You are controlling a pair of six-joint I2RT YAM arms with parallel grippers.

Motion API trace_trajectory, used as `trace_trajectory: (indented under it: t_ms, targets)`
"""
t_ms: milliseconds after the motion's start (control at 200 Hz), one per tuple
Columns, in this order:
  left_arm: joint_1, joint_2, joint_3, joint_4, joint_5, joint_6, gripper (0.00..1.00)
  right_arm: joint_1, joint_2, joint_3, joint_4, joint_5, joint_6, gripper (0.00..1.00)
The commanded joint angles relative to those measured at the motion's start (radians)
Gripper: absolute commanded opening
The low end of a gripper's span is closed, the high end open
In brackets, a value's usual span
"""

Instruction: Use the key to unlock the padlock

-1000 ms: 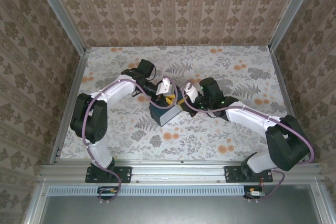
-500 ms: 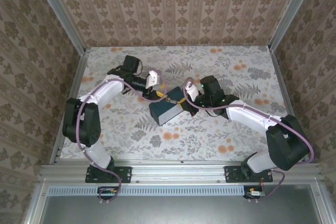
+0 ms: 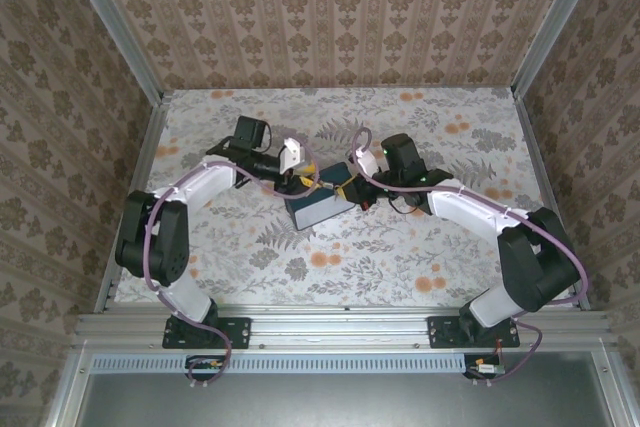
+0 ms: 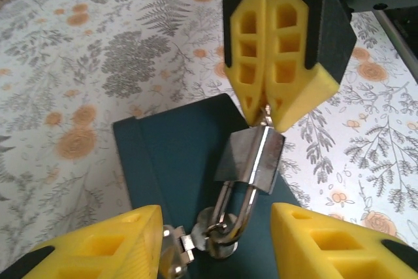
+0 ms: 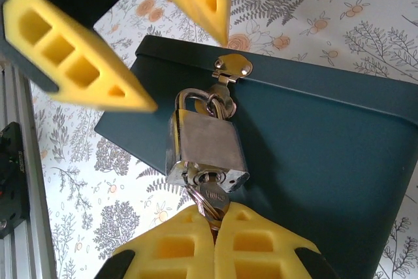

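No legible text, label, brand, number or sign in any view. Padlock [image 5: 208,143] body: bare metal, no readable stamp. Blue box [image 5: 313,142] lid: plain, no marking.

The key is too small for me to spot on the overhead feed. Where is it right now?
In the right wrist view, the key sits at the keyhole of the padlock, pinched by the right tool, over the teal box.
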Motion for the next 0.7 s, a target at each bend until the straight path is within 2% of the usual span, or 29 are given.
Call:
trace_trajectory:
  t_ms: [0,75,210,265,695]
  targets:
    - [-0.029,0.013,0.023,-0.013,-0.019,0.009,0.46,-0.014,-0.008,0.02,-0.016,-0.046,0.027,0.0]
    - [-0.048,0.044,0.063,-0.074,-0.03,0.053,0.46,-0.02,-0.013,0.02,-0.014,-0.058,0.033,0.0]
    - [-0.055,0.069,0.085,-0.075,-0.025,0.077,0.45,-0.027,0.012,0.039,-0.012,-0.104,0.087,0.0]
    - [-0.091,0.071,0.092,-0.081,-0.014,0.09,0.41,-0.031,0.026,0.048,-0.011,-0.118,0.112,0.0]
    - [-0.109,0.069,0.072,-0.06,-0.002,0.122,0.12,-0.085,0.088,0.08,0.019,-0.212,0.348,0.0]
